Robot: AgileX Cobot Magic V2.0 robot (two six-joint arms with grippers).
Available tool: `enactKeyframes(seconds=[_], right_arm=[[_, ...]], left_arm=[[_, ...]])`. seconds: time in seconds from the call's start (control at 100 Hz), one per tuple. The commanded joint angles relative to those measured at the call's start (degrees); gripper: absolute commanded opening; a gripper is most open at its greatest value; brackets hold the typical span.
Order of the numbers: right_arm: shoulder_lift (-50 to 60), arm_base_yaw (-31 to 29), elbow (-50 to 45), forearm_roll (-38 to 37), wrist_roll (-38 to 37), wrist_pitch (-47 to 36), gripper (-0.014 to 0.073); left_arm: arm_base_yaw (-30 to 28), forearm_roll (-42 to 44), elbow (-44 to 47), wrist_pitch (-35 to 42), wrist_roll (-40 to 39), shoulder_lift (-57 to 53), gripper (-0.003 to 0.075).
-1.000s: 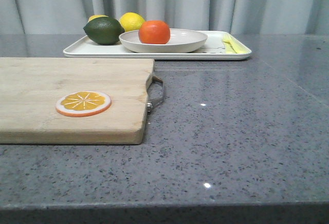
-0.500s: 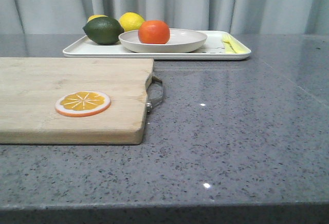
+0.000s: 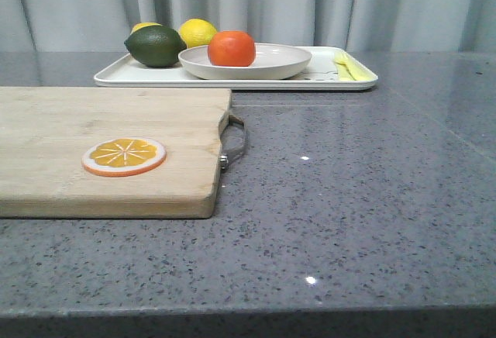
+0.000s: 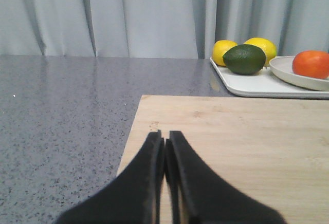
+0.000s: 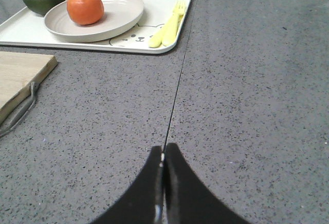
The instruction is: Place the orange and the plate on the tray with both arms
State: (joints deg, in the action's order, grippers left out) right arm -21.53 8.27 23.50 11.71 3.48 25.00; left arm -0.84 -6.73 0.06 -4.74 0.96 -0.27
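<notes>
At the far edge of the worktop we see the tray, lying flat with its long side toward us. The plate sits on the tray around its middle, and the orange rests inside the plate, toward its left part. On the tray's left end, just beside the plate, lie a dark green lime and two lemons behind it. Near the tray's right end we see a yellow fork lying lengthwise, close to the bear drawing that peeks out from under the plate's rim. Close in front of the tray, along the worktop's left edge, lies a wooden cutting board with a metal handle at its right end, and a flat orange slice lies on the board. In the left wrist view our left gripper hangs over the near part of the board, its two black fingers pressed almost together with nothing between them. In the right wrist view our right gripper hangs over the bare worktop on the right side, its fingers likewise closed together and empty, with a thin seam of the worktop running away from it toward the tray.
</notes>
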Motion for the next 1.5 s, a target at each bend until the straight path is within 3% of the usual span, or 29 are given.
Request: enactKeyframes(seconds=[0.0,1.49], right_arm=[[-0.2,-0.2,1.5,0.1,0.6,-4.6,-0.0069],[1.4,-0.5,-0.6,-1.0,0.6,-5.6,-0.0069]], left_arm=[[-0.1,0.1,1.3,3.0,-0.1,-1.7,-0.0019],[-0.1,0.1,1.3,3.0,-0.1,-1.7,-0.0019]])
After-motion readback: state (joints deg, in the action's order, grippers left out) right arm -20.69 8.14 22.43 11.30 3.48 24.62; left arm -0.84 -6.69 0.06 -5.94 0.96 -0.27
